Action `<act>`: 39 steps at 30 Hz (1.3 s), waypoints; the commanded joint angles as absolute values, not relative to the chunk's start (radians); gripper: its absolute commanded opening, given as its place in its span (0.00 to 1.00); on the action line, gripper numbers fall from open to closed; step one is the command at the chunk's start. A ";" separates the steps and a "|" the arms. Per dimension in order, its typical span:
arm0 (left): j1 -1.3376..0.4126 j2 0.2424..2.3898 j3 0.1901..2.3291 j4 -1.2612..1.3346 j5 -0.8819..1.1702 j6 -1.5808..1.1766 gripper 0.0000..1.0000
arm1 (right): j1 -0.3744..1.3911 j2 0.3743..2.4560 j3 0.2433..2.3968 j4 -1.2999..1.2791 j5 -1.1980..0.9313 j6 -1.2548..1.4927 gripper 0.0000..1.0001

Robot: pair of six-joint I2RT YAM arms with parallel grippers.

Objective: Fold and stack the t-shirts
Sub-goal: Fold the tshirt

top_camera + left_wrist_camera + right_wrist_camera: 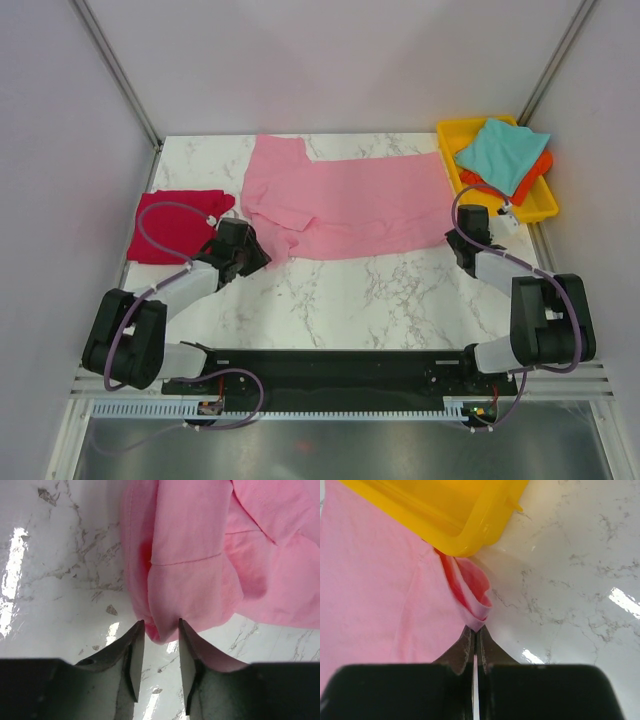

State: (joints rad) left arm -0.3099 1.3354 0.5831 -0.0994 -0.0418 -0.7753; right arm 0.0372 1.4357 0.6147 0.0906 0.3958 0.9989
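Note:
A light pink t-shirt [340, 200] lies spread across the middle of the marble table. My left gripper [256, 252] is at its near-left edge; in the left wrist view its jaws [161, 622] stand apart, with a bunched fold of the pink t-shirt [200, 555] reaching down between the fingertips. My right gripper [456, 238] is shut on the near-right corner of the pink t-shirt [370, 580], pinched at the tips [476, 629]. A folded crimson red t-shirt [170, 225] lies at the left. Teal [500, 150] and orange [542, 168] t-shirts sit in the tray.
The yellow plastic tray [450, 135] stands at the back right, and its corner [455, 515] is just beyond my right fingertips. Grey walls enclose the table on three sides. Bare marble runs along the near side between the two arms.

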 commanded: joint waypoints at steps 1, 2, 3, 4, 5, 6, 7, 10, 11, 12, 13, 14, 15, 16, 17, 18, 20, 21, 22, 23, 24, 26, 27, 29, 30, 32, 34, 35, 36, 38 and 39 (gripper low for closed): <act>-0.311 1.339 0.632 -0.034 -0.041 -0.713 0.38 | 0.035 1.448 0.635 0.098 0.385 0.996 0.00; -0.313 1.351 0.640 -0.031 -0.041 -0.713 0.35 | 0.035 1.451 0.637 0.098 0.385 0.996 0.00; -0.313 1.362 0.649 -0.029 -0.038 -0.707 0.30 | 0.037 1.453 0.637 0.098 0.385 0.996 0.00; -0.313 1.374 0.658 -0.029 -0.038 -0.704 0.21 | 0.035 1.453 0.637 0.098 0.384 0.996 0.00; -0.313 1.400 0.678 -0.031 -0.040 -0.697 0.14 | 0.035 1.451 0.637 0.098 0.385 0.996 0.00; -0.311 1.413 0.689 -0.029 -0.043 -0.692 0.02 | 0.037 1.447 0.635 0.098 0.388 0.997 0.00; -0.313 1.420 0.698 -0.038 -0.049 -0.689 0.02 | 0.035 1.444 0.634 0.095 0.391 0.997 0.00; -0.311 1.401 0.721 -0.110 -0.119 -0.684 0.02 | 0.035 1.422 0.632 0.074 0.417 1.000 0.00; -0.311 1.385 0.722 -0.156 -0.142 -0.677 0.02 | 0.035 1.414 0.632 0.066 0.420 1.002 0.00; -0.311 1.343 0.723 -0.182 -0.208 -0.675 0.02 | 0.035 1.401 0.632 0.054 0.434 1.003 0.00; -0.310 1.321 0.723 -0.217 -0.250 -0.676 0.02 | 0.035 1.393 0.630 0.048 0.439 1.009 0.00; -0.310 1.268 0.721 -0.263 -0.294 -0.689 0.02 | 0.035 1.385 0.630 0.040 0.448 1.014 0.00; -0.310 1.246 0.716 -0.282 -0.375 -0.695 0.02 | 0.035 1.367 0.627 0.028 0.462 1.017 0.00; -0.310 1.220 0.710 -0.294 -0.412 -0.704 0.02 | 0.035 1.356 0.623 0.025 0.471 1.020 0.00; -0.310 1.201 0.709 -0.305 -0.441 -0.715 0.02 | 0.034 1.345 0.618 0.023 0.477 1.028 0.00; -0.310 1.171 0.707 -0.317 -0.484 -0.718 0.02 | 0.035 1.324 0.608 0.018 0.494 1.031 0.00; -0.308 1.155 0.707 -0.331 -0.515 -0.719 0.02 | 0.032 1.302 0.597 0.015 0.503 1.035 0.00; -0.310 1.147 0.707 -0.339 -0.526 -0.718 0.02 | 0.035 1.290 0.588 0.015 0.502 1.035 0.00; -0.310 1.147 0.707 -0.339 -0.522 -0.715 0.02 | 0.035 1.286 0.583 0.014 0.502 1.037 0.00; -0.310 1.150 0.704 -0.339 -0.509 -0.700 0.06 | 0.034 1.281 0.575 0.014 0.496 1.037 0.00; -0.310 1.152 0.704 -0.337 -0.485 -0.693 0.31 | 0.034 1.284 0.572 0.014 0.488 1.038 0.00; -0.308 1.144 0.701 -0.368 -0.491 -0.718 0.60 | 0.035 1.285 0.568 0.014 0.477 1.040 0.00; -0.308 1.132 0.698 -0.385 -0.512 -0.733 0.74 | 0.034 1.282 0.563 0.011 0.479 1.042 0.00; -0.310 1.071 0.681 -0.390 -0.512 -0.745 0.79 | 0.035 1.273 0.555 0.014 0.473 1.045 0.00; -0.310 1.045 0.673 -0.390 -0.500 -0.750 0.82 | 0.034 1.269 0.551 0.015 0.471 1.045 0.00; -0.310 0.982 0.655 -0.385 -0.471 -0.752 0.83 | 0.035 1.264 0.549 0.015 0.471 1.045 0.00; -0.314 0.956 0.626 -0.348 -0.349 -0.739 0.84 | 0.034 1.264 0.551 0.017 0.469 1.045 0.00; -0.318 0.948 0.617 -0.341 -0.313 -0.758 0.84 | 0.035 1.266 0.551 0.017 0.466 1.045 0.00; -0.327 0.943 0.608 -0.333 -0.248 -0.771 0.84 | 0.035 1.269 0.551 0.018 0.465 1.045 0.00; -0.339 0.946 0.563 -0.302 -0.187 -0.804 0.84 | 0.035 1.272 0.551 0.018 0.462 1.045 0.00; -0.342 0.962 0.545 -0.248 -0.131 -0.813 0.82 | 0.035 1.272 0.551 0.020 0.460 1.045 0.00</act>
